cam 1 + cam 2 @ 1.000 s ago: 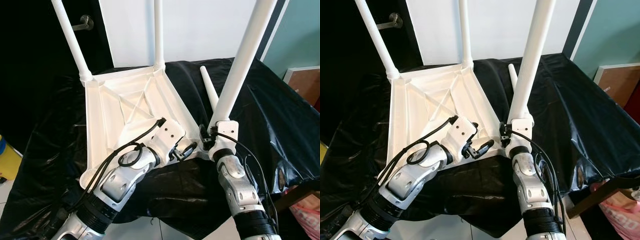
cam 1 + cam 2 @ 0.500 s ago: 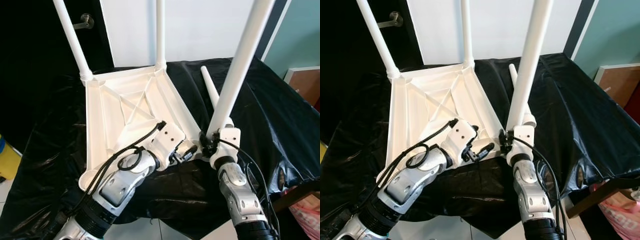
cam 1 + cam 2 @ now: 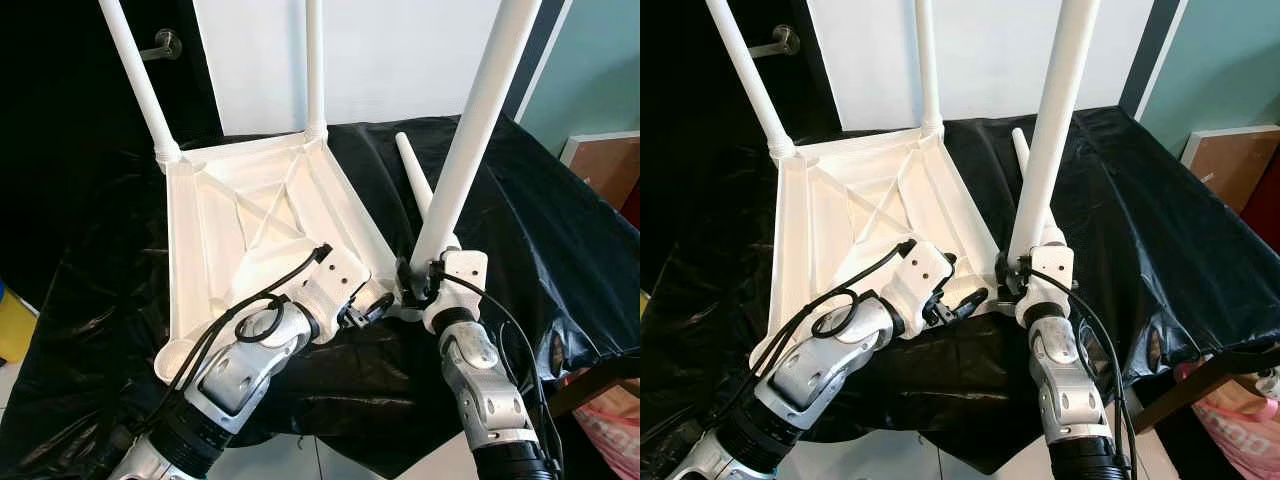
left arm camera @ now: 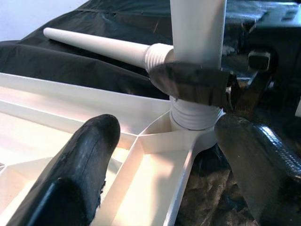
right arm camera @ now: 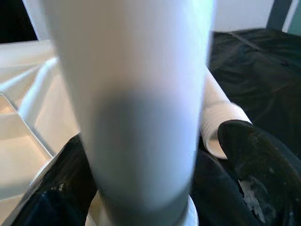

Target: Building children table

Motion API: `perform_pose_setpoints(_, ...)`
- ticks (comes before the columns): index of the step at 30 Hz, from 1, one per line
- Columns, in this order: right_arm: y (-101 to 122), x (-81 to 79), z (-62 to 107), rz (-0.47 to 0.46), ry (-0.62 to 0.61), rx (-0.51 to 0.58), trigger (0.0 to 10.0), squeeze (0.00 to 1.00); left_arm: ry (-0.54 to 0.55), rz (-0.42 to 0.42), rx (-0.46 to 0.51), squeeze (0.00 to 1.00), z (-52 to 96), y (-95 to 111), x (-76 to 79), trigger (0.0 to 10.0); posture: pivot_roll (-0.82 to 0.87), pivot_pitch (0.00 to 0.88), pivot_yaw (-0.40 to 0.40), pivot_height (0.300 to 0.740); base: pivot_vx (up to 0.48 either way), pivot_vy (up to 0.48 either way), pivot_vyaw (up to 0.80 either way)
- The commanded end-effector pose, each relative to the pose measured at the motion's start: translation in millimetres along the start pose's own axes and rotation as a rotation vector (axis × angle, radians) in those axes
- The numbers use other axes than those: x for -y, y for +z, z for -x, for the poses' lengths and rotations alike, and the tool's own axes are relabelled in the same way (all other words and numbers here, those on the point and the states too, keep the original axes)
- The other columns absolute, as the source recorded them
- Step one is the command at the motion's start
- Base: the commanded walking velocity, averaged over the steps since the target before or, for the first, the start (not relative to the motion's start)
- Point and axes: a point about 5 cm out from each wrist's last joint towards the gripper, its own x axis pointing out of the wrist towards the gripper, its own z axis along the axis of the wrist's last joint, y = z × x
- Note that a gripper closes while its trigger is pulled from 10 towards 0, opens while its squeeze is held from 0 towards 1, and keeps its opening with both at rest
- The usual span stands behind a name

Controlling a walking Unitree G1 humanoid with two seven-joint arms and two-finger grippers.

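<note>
The white table top [image 3: 250, 230] lies upside down on a black sheet, with two white legs [image 3: 135, 80] [image 3: 315, 60] standing at its far corners. My right gripper [image 3: 418, 280] is open around a third leg [image 3: 470, 140], upright with its threaded end in the near right corner socket [image 4: 193, 120]. In the right wrist view the fingers [image 5: 254, 155] flank that leg [image 5: 136, 94]. My left gripper [image 3: 368, 305] is open at the same corner, one finger [image 4: 84, 155] over the table's ribs and the other outside the rim. A fourth leg [image 3: 415, 180] lies loose behind.
The black sheet [image 3: 560, 230] covers the whole work surface and drapes over its near edge. A dark door with a handle [image 3: 165, 42] is at the far left, a yellow object [image 3: 15, 330] on the floor left, and a wooden board [image 3: 605, 165] at the right.
The right gripper has moved slightly to the right and back. The left gripper stays at the corner. The camera has shifted a little.
</note>
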Motion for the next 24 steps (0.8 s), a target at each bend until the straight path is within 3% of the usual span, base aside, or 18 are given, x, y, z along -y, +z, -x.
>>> perform_pose_setpoints(1, 5.2, -0.6, 0.5, -0.009, 0.025, 0.023, 10.0, 0.0, -0.094, -0.024, 0.004, 0.0, 1.3, 5.7, 3.5, 10.0, -0.11, 0.003, -0.033, 0.74, 0.0, 0.0, 0.0)
perform_pose_setpoints(9, 12.2, 8.5, -1.8, 0.008, 0.128, 0.055, 10.0, 0.0, -0.098, -0.026, 0.007, 0.0, 0.3, 6.7, 4.6, 10.0, -0.12, 0.02, -0.034, 0.74, 0.0, 0.0, 0.0)
perform_pose_setpoints(12, 14.7, 16.5, -5.1, 0.041, 0.223, 0.054, 10.0, 0.0, -0.102, -0.027, 0.011, 0.0, -0.7, 8.2, 5.5, 10.0, -0.12, 0.03, -0.032, 0.74, 0.0, 0.0, 0.0)
perform_pose_setpoints(17, 11.7, 26.1, -9.8, 0.122, 0.365, 0.02, 10.0, 0.0, -0.102, -0.032, 0.011, 0.0, -1.2, 9.0, 4.5, 10.0, -0.11, 0.033, -0.024, 0.74, 0.0, 0.0, 0.0)
perform_pose_setpoints(24, 0.6, 31.6, -10.6, 0.17, 0.491, -0.047, 10.0, 0.0, -0.106, -0.027, 0.002, 0.0, 1.2, 6.5, 6.1, 10.0, -0.1, 0.026, -0.019, 0.74, 0.0, 0.0, 0.0)
